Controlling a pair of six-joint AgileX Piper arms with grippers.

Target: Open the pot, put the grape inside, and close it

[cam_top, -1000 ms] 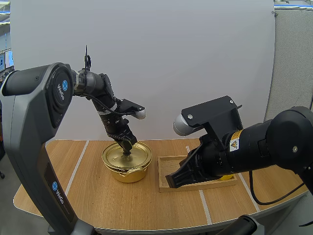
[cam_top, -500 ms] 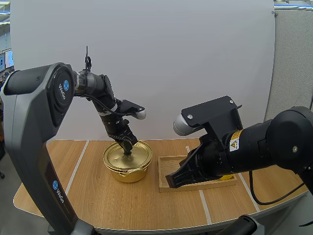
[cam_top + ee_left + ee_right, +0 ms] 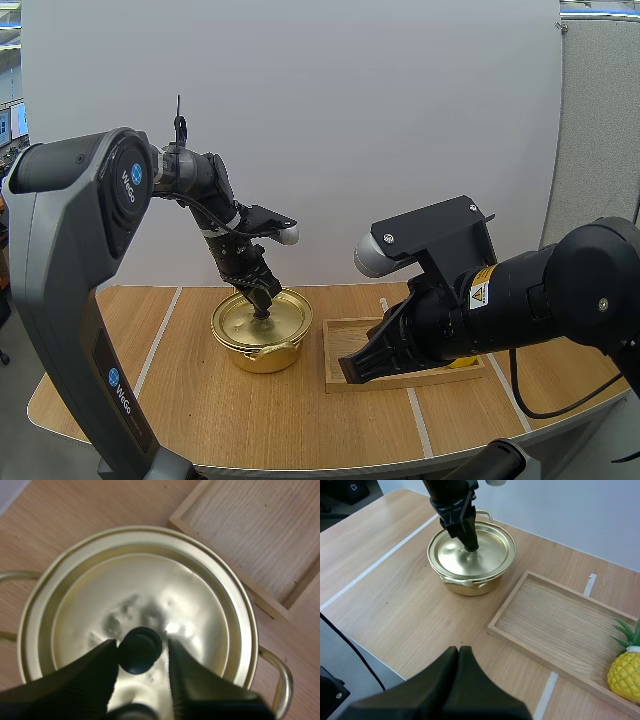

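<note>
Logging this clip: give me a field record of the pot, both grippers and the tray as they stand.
pot: on table, lid on
left gripper: open, fingers either side of the lid's black knob
right gripper: shut, over table near tray
tray: toy pineapple at one end
</note>
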